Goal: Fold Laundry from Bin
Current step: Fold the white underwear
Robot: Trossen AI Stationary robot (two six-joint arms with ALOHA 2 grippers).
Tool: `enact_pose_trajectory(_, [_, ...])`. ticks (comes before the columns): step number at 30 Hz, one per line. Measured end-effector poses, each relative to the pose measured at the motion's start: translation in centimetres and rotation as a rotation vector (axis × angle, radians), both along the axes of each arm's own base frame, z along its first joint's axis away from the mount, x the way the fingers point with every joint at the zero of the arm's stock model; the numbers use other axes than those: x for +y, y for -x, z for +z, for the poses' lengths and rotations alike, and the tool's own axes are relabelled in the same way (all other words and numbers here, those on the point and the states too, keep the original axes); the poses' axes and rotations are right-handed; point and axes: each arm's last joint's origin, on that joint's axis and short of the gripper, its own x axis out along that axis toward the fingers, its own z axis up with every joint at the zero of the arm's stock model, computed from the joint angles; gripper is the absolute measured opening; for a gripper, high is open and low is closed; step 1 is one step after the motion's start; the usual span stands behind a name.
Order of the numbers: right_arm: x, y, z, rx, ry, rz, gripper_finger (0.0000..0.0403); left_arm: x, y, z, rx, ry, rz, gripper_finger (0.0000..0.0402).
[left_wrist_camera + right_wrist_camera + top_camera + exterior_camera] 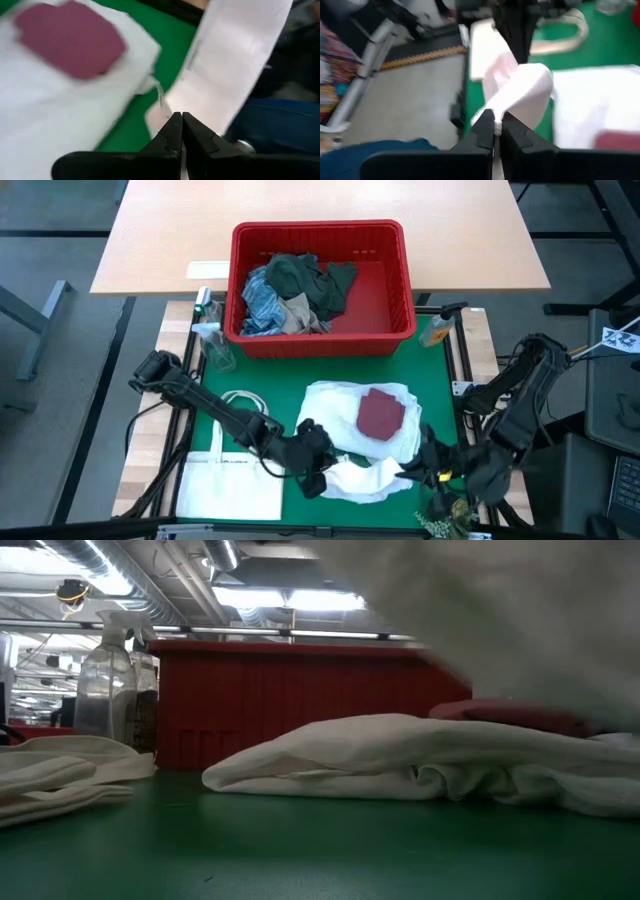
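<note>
A white cloth [362, 476] is held between my two grippers near the table's near edge, just in front of a flat white garment [335, 402] on the green mat. A folded maroon piece [381, 413] lies on that garment. My left gripper [318, 472] is shut on the cloth's left end and my right gripper [412, 471] is shut on its right end. In the low view the held cloth [500, 610] shows as a blur close above. The red bin [320, 227] at the far side holds dark green, striped and tan garments [295, 292]. My left gripper pinches the white cloth's edge [169, 109] between its two shut fingers. The cloth runs away from the fingers as a flat, stretched sheet, lifted off the mat. One layer or several, I cannot tell. My right gripper pinches the white cloth's other end [509, 106] between its two shut fingers. The cloth bunches into a fold just beyond the fingertips and runs on toward the left gripper [520, 42]. It is lifted off the mat.
A flat white tote bag [230, 480] with handles lies at the mat's near left. A spray bottle [214, 345] stands left of the bin and an amber bottle [437, 331] right of it. A small sprig [445, 520] lies at the near right corner.
</note>
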Motion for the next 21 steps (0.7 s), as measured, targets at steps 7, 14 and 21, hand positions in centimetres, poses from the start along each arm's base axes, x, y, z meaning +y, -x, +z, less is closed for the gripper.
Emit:
enact_pose_trajectory(7, [-0.7, 0.3, -3.2, 0.181, 0.132, -0.189, 0.001, 0.5, 0.3, -0.6, 0.016, -0.148, 0.137, 0.0])
enact_pose_trajectory(14, [-2.5, 1.5, -4.8, 0.319, 0.264, -0.388, 0.0009, 2.8, -0.6, -2.0, 0.068, -0.255, 0.249, 0.0])
enact_pose_trajectory(21, [-3.9, 2.0, -6.4, 0.313, 0.398, -0.496, 0.0012, 5.5, -1.4, -2.7, 0.119, -0.342, 0.336, 0.0])
